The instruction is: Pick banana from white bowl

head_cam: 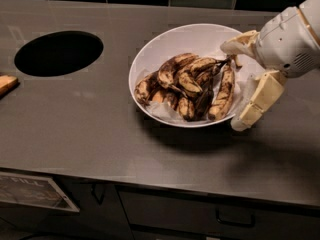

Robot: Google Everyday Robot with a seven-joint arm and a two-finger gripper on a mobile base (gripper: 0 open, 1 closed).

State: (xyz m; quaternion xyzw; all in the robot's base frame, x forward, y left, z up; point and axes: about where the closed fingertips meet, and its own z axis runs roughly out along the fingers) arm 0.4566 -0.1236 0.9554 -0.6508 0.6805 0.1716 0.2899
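Observation:
The white bowl [165, 44] sits on the grey countertop, right of centre. It holds a bunch of brown-spotted bananas on white paper. The darkest, almost black banana [203, 100] lies in the middle-right of the bunch, partly under the others. My gripper [231, 86] is at the bowl's right rim, open wide. One finger [239, 43] is above the far right rim by the stems. The other finger [256, 103] hangs outside the near right rim. It holds nothing.
A dark round hole [58, 52] is cut in the counter at the left. An orange-yellow object [6, 84] pokes in at the left edge. The counter's front edge runs below the bowl, with a drawer handle [235, 219] underneath. Dark tiles line the back.

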